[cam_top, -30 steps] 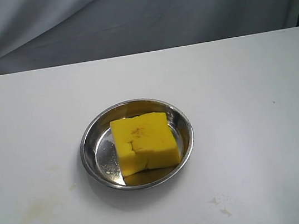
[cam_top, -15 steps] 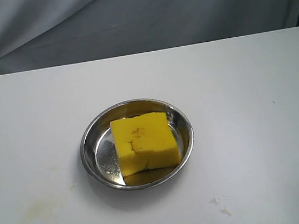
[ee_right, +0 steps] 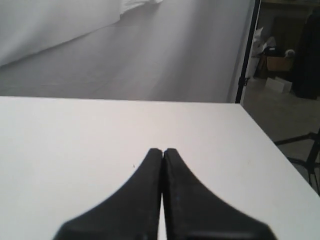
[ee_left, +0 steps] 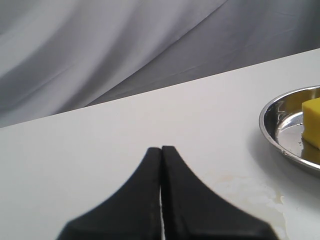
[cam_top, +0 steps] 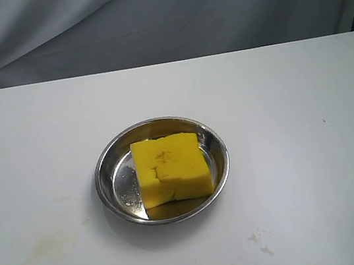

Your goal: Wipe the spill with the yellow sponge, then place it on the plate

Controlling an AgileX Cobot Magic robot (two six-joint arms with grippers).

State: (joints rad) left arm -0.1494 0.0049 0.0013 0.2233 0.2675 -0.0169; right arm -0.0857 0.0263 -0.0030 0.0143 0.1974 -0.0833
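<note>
The yellow sponge, with a small brownish stain on top, lies inside the steel plate near the middle of the white table. In the left wrist view an edge of the plate and a corner of the sponge show off to one side. No amber puddle is visible; only a faint yellowish smear marks the table left of the plate. My left gripper is shut with nothing in it, away from the plate. My right gripper is shut and empty over bare table. Neither gripper shows in the exterior view.
Small whitish flecks lie on the table in front of the plate. A grey cloth backdrop hangs behind the table's far edge. The table's side edge shows in the right wrist view, with a dark stand beyond it.
</note>
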